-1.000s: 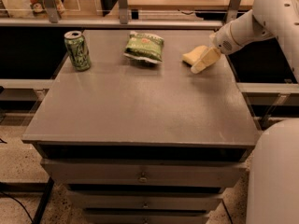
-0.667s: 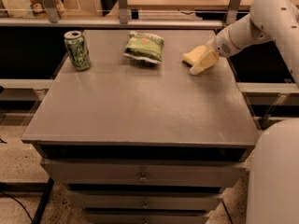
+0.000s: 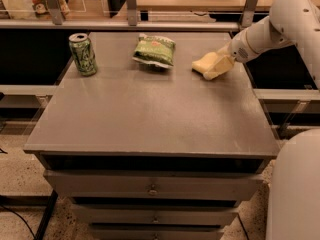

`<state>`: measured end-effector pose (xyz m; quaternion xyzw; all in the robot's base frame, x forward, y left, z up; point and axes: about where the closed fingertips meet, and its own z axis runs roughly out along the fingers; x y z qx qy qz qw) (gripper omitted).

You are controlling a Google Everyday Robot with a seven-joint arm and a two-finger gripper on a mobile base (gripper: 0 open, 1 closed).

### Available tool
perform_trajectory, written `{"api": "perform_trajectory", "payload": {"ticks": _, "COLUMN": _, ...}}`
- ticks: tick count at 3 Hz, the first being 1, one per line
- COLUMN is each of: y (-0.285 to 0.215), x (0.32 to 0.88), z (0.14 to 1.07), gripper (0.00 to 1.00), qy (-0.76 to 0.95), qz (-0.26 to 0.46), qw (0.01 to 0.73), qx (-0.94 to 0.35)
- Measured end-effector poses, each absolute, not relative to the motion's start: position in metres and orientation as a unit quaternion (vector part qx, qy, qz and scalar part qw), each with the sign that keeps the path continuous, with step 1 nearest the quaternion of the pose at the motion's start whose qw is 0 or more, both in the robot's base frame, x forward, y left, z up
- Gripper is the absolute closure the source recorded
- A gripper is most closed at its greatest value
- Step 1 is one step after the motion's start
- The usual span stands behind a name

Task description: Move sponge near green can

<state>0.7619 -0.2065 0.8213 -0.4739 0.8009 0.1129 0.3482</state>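
Observation:
The green can (image 3: 83,54) stands upright at the far left corner of the grey table (image 3: 150,119). My gripper (image 3: 209,68) is at the far right of the table, its cream-white end low against the surface and pointing left. The pale yellow sponge is on the table at the gripper's fingers. The gripper is well to the right of the can, with the snack bag between them.
A flat crinkled green snack bag (image 3: 155,50) lies at the far middle of the table. Behind the table runs a rail with metal posts (image 3: 131,4). Drawers (image 3: 152,186) are below the table's front edge. My white body (image 3: 295,189) fills the lower right.
The gripper and the yellow sponge have barely shifted. The can and the bag have not moved.

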Motion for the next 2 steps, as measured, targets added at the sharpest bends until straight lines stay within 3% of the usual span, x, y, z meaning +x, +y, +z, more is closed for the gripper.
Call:
{"api": "perform_trajectory", "payload": {"ticks": 1, "y": -0.206, "x": 0.762, "z": 0.821, "gripper": 0.86, "qy": 0.801, "qz": 0.113, "qw": 0.348, "qx": -0.474}}
{"api": "perform_trajectory", "payload": {"ticks": 2, "y": -0.187, "x": 0.74, "z": 0.853, "gripper": 0.88, "qy": 0.772, "qz": 0.124, "qw": 0.355, "qx": -0.513}}
